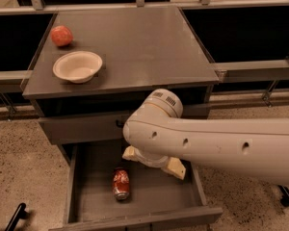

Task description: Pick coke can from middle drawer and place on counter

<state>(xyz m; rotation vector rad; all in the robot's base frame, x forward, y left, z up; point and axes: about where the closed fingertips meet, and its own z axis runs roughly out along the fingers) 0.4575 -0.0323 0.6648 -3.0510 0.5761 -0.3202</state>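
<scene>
The coke can lies on its side on the floor of the open middle drawer, left of centre. My gripper hangs under the white arm, above the drawer's rear middle, just up and right of the can and not touching it. Its two cream fingers are spread apart and hold nothing. The counter is the grey cabinet top above the drawers.
A white bowl and a round red-orange fruit sit on the counter's left side. A closed drawer front is above the open drawer. Metal rails flank the cabinet. The floor is speckled.
</scene>
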